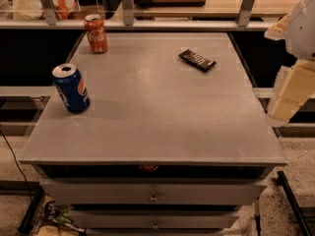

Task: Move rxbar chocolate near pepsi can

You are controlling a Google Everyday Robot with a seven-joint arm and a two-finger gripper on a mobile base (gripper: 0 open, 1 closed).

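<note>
The rxbar chocolate (pixel 197 60), a thin black bar with pale lettering, lies flat on the grey table top (pixel 157 112) at the back right. The pepsi can (pixel 72 88), blue with a silver top, stands at the left side of the table. My gripper (pixel 283 102) shows as pale cream parts at the right edge of the view, off the table's right side, well to the right of the bar and apart from it. It holds nothing that I can see.
A red Coca-Cola can (pixel 96 33) stands at the table's back left corner. A railing with metal posts (pixel 128 6) runs behind the table. Drawers (pixel 153 193) sit under the front edge. A dark cable (pixel 12 156) hangs at the left.
</note>
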